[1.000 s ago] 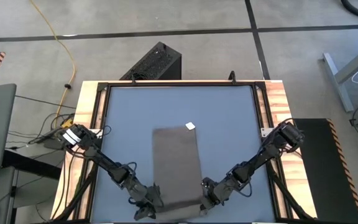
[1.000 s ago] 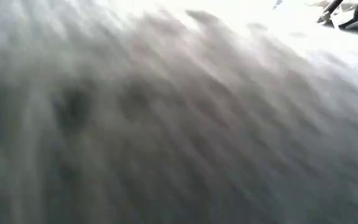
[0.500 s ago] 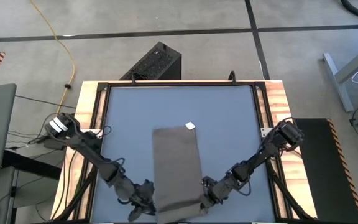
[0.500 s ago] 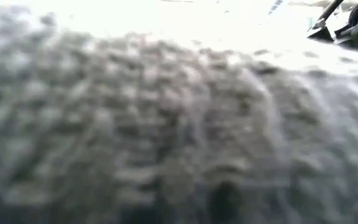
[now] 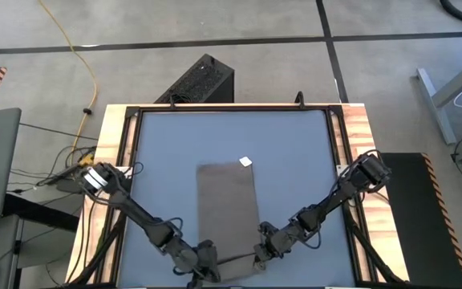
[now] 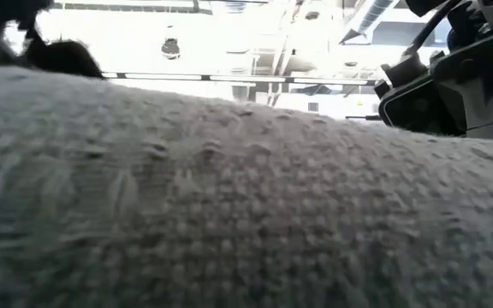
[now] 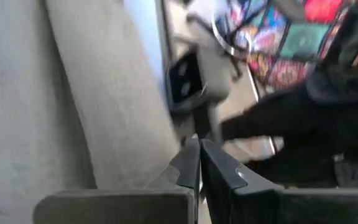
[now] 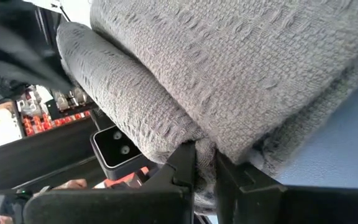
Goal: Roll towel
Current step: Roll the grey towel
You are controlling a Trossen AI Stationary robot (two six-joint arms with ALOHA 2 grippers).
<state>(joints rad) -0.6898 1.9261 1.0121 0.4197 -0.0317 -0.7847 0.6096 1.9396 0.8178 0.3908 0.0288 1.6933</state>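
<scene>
You have the towel (image 5: 228,213) lying as a long taupe strip on the blue counter (image 5: 295,144), running from about the middle of the surface toward the six o'clock edge. Its small white tag (image 5: 245,161) sits at the far end, at roughly one o'clock from the strip's centre. The near end is folded up into a low roll (image 5: 229,267) that crosses the strip's width right at the six o'clock edge.

Your left end effector (image 5: 206,270) sits at the seven o'clock corner of the towel, touching the roll's left end. In its wrist view the two dark fingers (image 7: 199,167) are pressed tip to tip, fully closed, with the towel's folded edge (image 7: 110,99) just beside them; whether any cloth is pinched between them you cannot tell from here.

Your right end effector (image 5: 261,254) sits at the five o'clock corner, on the roll's right end. Its wrist view shows the fingers (image 8: 185,163) nearly together with the towel's woven fold (image 8: 166,124) bunched into the narrow gap, so it is gripping the cloth.

From counter height, the towel's weave (image 6: 229,205) fills almost the whole view, with the right arm (image 6: 452,77) showing at two o'clock above it.
</scene>
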